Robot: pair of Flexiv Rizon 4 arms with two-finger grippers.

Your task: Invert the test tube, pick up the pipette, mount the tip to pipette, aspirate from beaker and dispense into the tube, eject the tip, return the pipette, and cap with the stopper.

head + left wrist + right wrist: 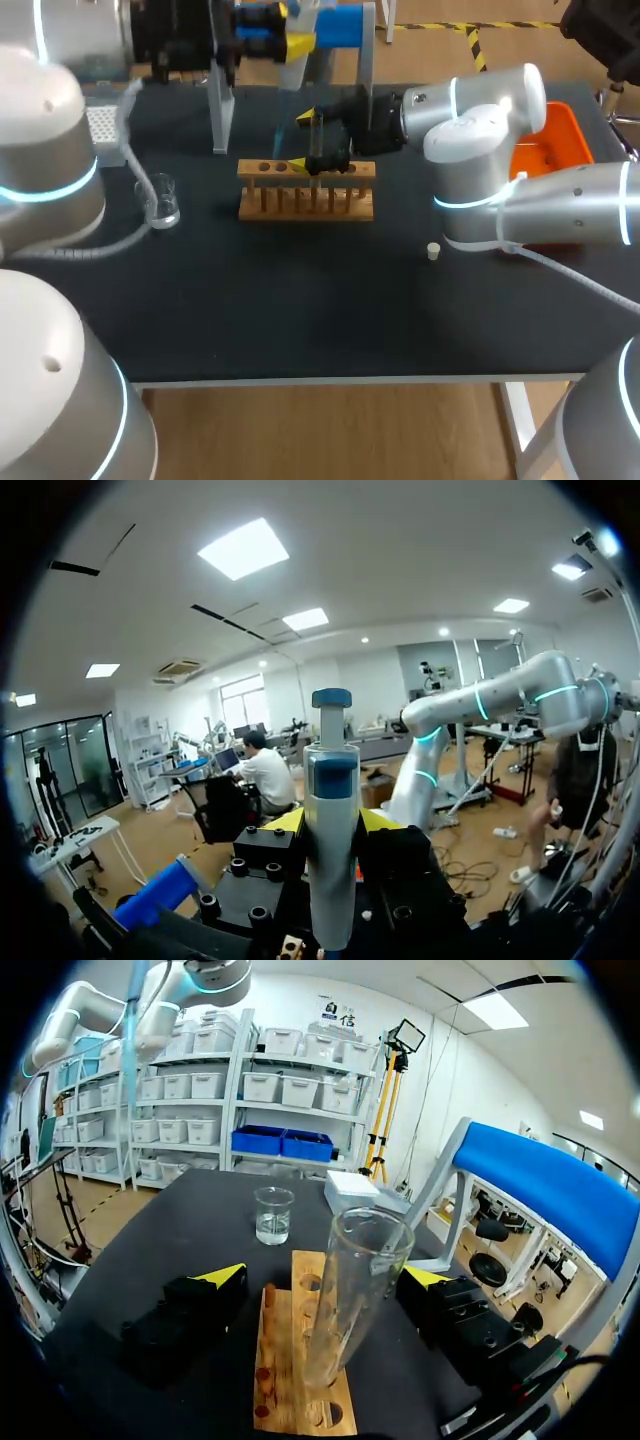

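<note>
The test tube (345,1300) stands in the wooden rack (290,1360) with its open mouth up, leaning a little, its lower end in one of the holes. The right claw (325,1275) sits around it with both fingers spread wide. One yellow tip is well clear of the glass and the other is close beside it, so the claw has hold of nothing. In the head view this claw (303,140) hangs over the middle of the rack (305,190), which lies near the centre of the dark table (300,300).

The left claw (330,822) is closed on the pipette (330,850), whose grey and blue body rises between its yellow tips. From above, that claw (290,28) holds the pipette (270,30) at the far edge of the table, beside the blue-topped stand (345,25).

The beaker (160,200), with clear liquid in it, stands on the table to the left of the rack. The tip box (100,125) lies behind the beaker. The small pale stopper (433,251) rests on the table to the right of the rack, near the right arm. An orange tray (560,130) sits at the table's right edge.
</note>
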